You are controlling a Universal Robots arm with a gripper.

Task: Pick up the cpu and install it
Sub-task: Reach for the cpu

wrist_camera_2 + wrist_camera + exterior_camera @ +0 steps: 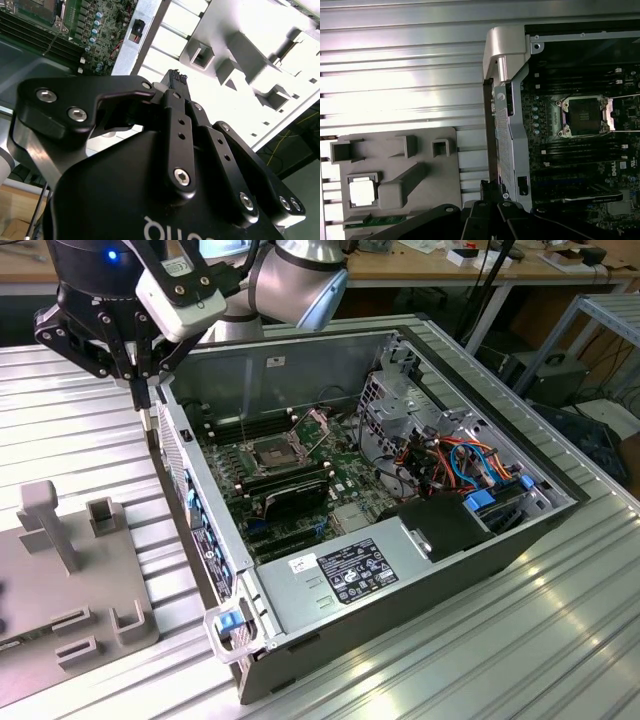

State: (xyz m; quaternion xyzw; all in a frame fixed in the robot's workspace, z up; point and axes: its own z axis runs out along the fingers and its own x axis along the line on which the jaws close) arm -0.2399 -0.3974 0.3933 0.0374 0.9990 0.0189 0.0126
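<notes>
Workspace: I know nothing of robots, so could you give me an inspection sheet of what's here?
Surface: ribbed metal table, bearing a grey holder and an open computer case.
Job's things: cpu lies in a holder pocket; socket open, looks empty.
Clutter: a green memory module in the holder, odds and ends on the benches behind.
Grippers: gripper shut, holding nothing, above the case's wall nearest the holder, apart from the cpu.
Cables: orange and blue cables inside the case.
Surroundings: workbenches behind.

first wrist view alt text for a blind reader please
The cpu lies in a recess of a grey fixture tray beside an open computer case whose motherboard socket looks empty. The black gripper hangs near the case wall.
</notes>
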